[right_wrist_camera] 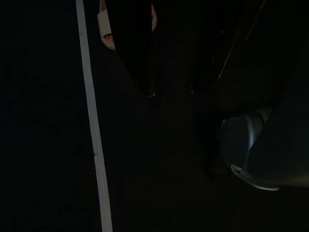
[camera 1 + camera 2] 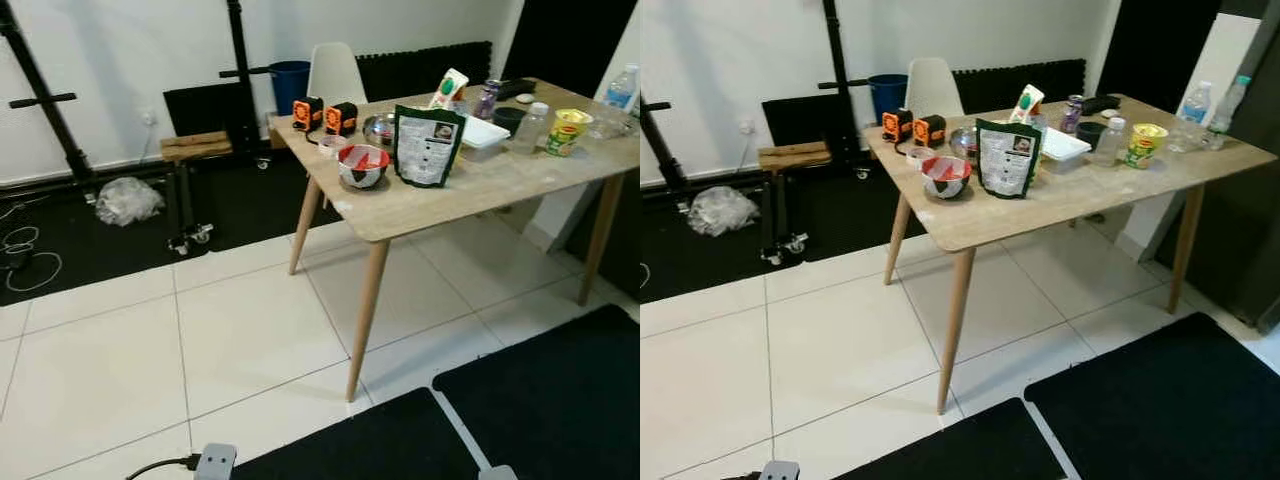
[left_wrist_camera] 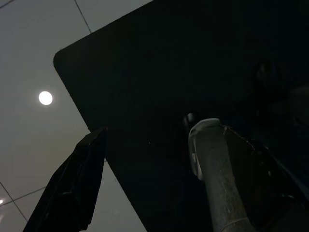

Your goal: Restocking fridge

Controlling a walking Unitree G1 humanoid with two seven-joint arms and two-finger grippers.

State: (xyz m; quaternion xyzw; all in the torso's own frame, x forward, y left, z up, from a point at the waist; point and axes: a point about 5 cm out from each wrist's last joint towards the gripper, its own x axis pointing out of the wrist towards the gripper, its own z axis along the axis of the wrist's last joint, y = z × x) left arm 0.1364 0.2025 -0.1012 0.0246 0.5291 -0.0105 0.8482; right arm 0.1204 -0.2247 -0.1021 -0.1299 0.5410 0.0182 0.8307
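The dark pouch (image 2: 427, 146) is standing on the worktop (image 2: 470, 190), probably light and crinkly (best pinched near its top); left gripper (image 3: 145, 145) jaws are hanging apart and empty, right gripper's state I cannot tell.

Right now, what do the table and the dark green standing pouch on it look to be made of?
Light four-legged table: pale wood or wood-look laminate, matte, with tapered wooden legs. Dark green standing pouch: glossy plastic or foil film, printed, slightly creased.
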